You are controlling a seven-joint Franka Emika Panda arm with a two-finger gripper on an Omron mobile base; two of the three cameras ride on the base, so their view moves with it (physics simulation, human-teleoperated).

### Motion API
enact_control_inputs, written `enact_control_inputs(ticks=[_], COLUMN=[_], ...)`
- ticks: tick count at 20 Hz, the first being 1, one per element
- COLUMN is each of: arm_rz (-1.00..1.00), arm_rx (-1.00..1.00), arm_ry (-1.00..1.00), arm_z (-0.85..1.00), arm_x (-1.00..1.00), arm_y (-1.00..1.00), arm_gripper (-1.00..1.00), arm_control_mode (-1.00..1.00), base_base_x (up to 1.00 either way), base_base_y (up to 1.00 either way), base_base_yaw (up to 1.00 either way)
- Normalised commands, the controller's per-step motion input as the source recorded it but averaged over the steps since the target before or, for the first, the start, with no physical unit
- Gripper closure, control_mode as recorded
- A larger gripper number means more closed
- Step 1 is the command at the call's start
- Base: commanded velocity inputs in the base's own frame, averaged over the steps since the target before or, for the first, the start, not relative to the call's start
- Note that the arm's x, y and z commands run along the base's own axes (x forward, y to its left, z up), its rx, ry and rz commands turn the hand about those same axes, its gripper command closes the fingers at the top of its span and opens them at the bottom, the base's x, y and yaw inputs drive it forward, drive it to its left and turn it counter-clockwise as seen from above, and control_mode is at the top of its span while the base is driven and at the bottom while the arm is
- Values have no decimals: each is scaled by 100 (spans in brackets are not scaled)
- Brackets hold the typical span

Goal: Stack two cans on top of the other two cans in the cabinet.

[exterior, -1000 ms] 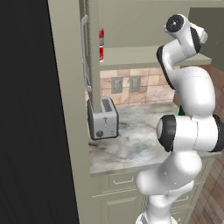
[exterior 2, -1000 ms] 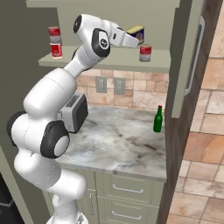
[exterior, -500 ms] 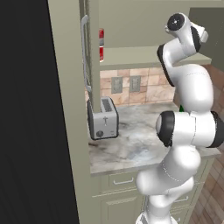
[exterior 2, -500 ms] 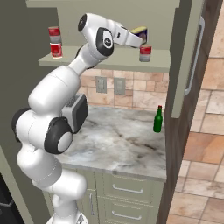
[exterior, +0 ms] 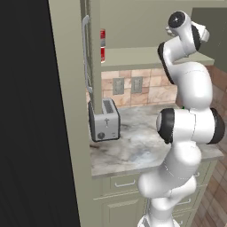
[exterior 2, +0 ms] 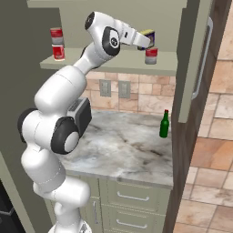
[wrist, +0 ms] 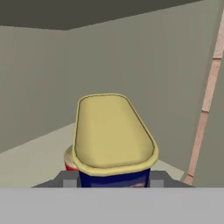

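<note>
My gripper (wrist: 113,180) is shut on the squat dark blue tin (wrist: 114,136) with its yellow lid, high inside the cabinet (exterior 2: 113,68). In the right base view the tin (exterior 2: 149,38) hangs just above and slightly left of a red-topped grey can (exterior 2: 151,55) that stands on the shelf. The hand view shows that can (wrist: 69,161) peeking out low, behind the tin's left side. At the shelf's left end, a red-topped grey can (exterior 2: 56,35) sits stacked on a red can with a white band (exterior 2: 58,52). That stack (exterior: 103,45) also shows beside the door edge.
The open cabinet doors carry long silver bar handles (exterior: 86,53) (exterior 2: 203,59). On the marble counter (exterior 2: 123,150) below stand a toaster (exterior: 104,122) and a green bottle (exterior 2: 164,124). The cabinet's right wall (wrist: 210,96) is close beside the tin.
The gripper has carried the blue tin to the right along the shelf, closer to the single red-topped can. The cans on the shelf have not moved.
</note>
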Motion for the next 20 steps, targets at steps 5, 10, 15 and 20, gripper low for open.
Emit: enact_control_inputs(ticks=[5,10,15,20], arm_rz=[0,0,1,2], arm_rx=[0,0,0,0], arm_ry=[8,6,5,3], arm_z=[0,0,-1,-1], arm_x=[11,7,12,14], arm_y=[-4,-5,-5,-1], arm_gripper=[100,100,100,100], arm_control_mode=[-100,-100,-100,-100], base_base_x=[0,0,0,0], base_base_y=[0,0,0,0], base_base_yaw=[0,0,0,0])
